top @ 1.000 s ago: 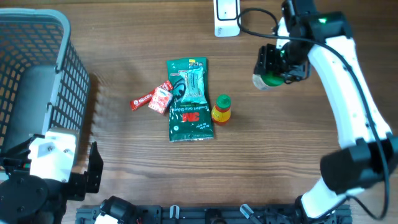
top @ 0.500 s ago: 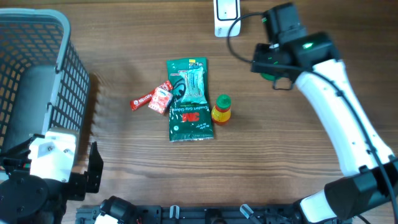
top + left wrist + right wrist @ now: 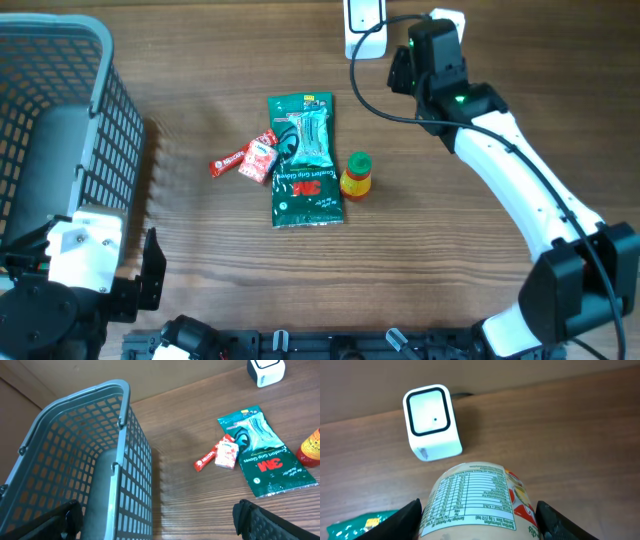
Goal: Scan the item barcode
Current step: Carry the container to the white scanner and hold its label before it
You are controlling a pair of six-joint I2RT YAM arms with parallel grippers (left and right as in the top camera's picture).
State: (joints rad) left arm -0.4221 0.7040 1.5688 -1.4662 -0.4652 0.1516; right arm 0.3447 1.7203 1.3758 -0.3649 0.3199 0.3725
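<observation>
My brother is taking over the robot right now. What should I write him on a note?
Left gripper: open, empty, beside the basket.
Right gripper: fingers shut on the jar, held just in front of the white scanner.
Waiting on the table: green glove packet, small yellow bottle, red wrappers.
Done: jar picked up and brought to the scanner.
Left: show its barcode to the scanner. The wrist view shows only the nutrition label, so the jar may need turning. Whether a scan has registered cannot be told.
</observation>
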